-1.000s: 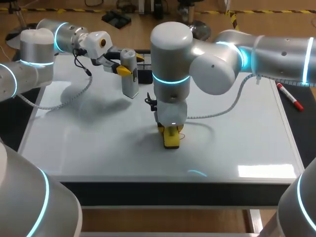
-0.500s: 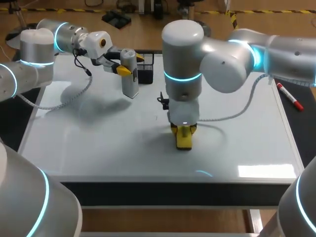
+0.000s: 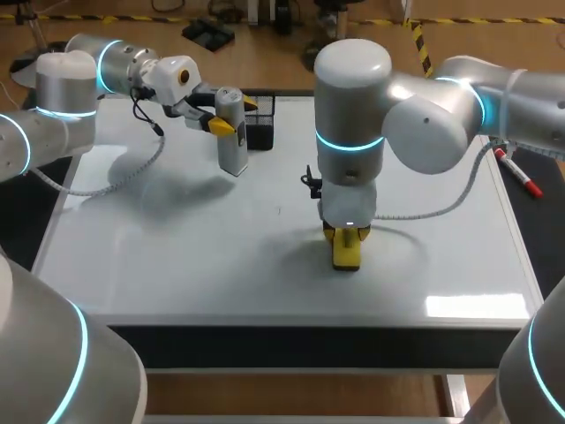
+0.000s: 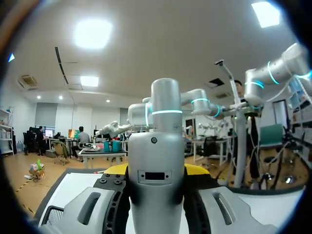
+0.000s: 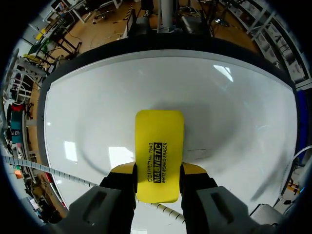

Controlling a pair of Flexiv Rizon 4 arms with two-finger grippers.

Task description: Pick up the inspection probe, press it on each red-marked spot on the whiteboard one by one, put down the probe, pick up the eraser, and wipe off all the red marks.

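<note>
The grey inspection probe [image 3: 233, 148] hangs upright over the far left of the whiteboard [image 3: 177, 238], with my left gripper [image 3: 234, 116] shut on its upper part. In the left wrist view the probe [image 4: 157, 146] fills the space between the yellow-tipped fingers [image 4: 116, 170] of that gripper [image 4: 156, 171]. My right gripper [image 3: 346, 237] points straight down at the board's middle, shut on the yellow eraser [image 3: 346, 254], which rests flat on the surface. In the right wrist view the eraser [image 5: 159, 146] sticks out ahead of the gripper [image 5: 158, 171] over the whiteboard [image 5: 234, 112]. No red marks show.
A black mesh basket [image 3: 260, 131] stands at the board's far edge just behind the probe. A red marker [image 3: 518, 172] lies off the board's right edge. My right arm's big elbow [image 3: 424, 124] hangs over the far right of the board.
My right arm has slid the eraser to the right across the middle of the board. The left arm and the probe have kept still.
</note>
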